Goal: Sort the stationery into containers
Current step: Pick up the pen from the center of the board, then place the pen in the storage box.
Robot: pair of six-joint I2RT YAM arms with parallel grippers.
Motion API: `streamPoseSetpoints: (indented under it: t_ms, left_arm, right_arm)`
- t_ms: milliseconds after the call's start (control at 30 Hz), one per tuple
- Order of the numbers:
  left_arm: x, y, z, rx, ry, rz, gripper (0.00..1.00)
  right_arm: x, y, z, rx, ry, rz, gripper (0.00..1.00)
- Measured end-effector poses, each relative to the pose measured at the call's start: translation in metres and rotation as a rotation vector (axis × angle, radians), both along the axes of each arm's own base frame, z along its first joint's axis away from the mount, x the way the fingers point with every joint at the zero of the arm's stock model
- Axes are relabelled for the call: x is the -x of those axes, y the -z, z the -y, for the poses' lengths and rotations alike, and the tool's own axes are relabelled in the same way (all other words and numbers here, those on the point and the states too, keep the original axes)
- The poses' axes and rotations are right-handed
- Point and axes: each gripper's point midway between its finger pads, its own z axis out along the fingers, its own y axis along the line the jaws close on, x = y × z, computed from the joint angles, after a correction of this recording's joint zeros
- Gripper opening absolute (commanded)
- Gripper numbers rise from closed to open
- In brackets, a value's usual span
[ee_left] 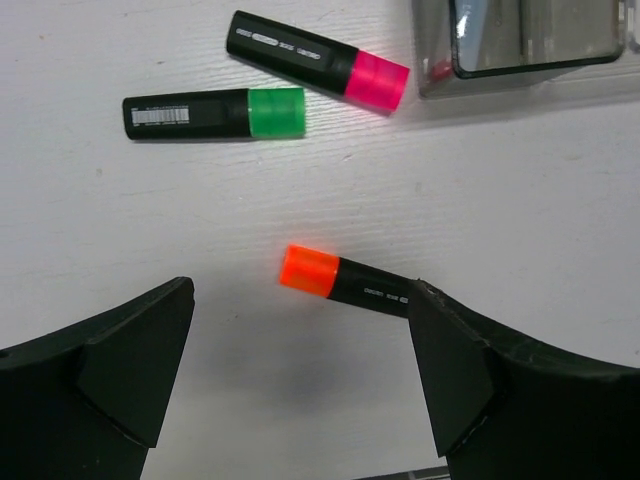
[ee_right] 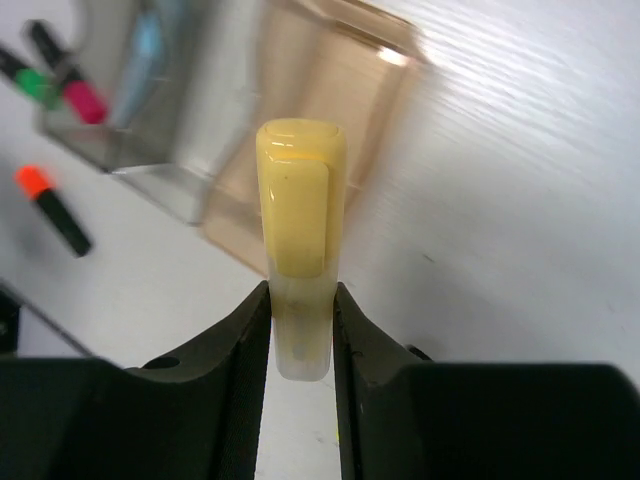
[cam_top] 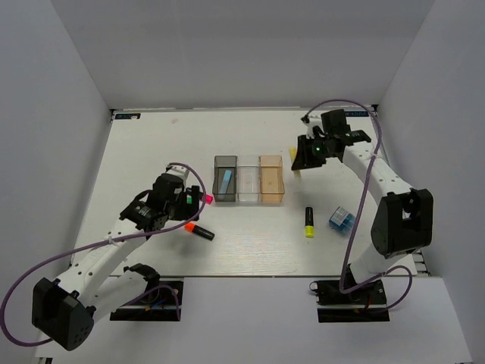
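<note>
Right gripper pinched narrow on 1 yellow block; orange-tan bin just ahead. Left gripper wide, 1 orange highlighter under its gap; 1 green highlighter and 1 pink highlighter ahead. Bins: 3, including clear bin and dark grey bin holding 1 pale blue block. Behind the right claw: 1 yellow highlighter, 1 blue-white item.

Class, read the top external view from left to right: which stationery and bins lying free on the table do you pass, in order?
orange-ended highlighter → dark grey bin → clear bin → orange-tan bin → yellow-ended highlighter → blue-white item
</note>
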Motion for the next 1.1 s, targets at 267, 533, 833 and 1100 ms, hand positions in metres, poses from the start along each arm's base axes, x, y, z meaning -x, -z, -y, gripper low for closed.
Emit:
streamPoseSetpoints:
  t_ms: [267,533,833,1100]
  left_arm:
    - [-0.007,0.020,-0.026,-0.009,-0.190,-0.079,0.61]
    - [0.014,0.033,-0.027,0.128,-0.436,-0.195,0.59]
    - [0.036,0.045,-0.016,0.311,-0.671,-0.249,0.71]
    - [0.046,0.069,-0.005,0.349,-0.740,-0.322,0.71]
  right_arm:
    - [-0.004,-0.057,-0.126,-0.169,-0.278,0.035,0.00]
    - [-0.022,-0.013,-0.219,-0.133,-0.223,-0.038,0.00]
    - [-0.048,0.021,-0.236,-0.041,0.004,-0.033,0.00]
    - [-0.052,0.043,-0.235,-0.009,0.064,-0.065,0.30]
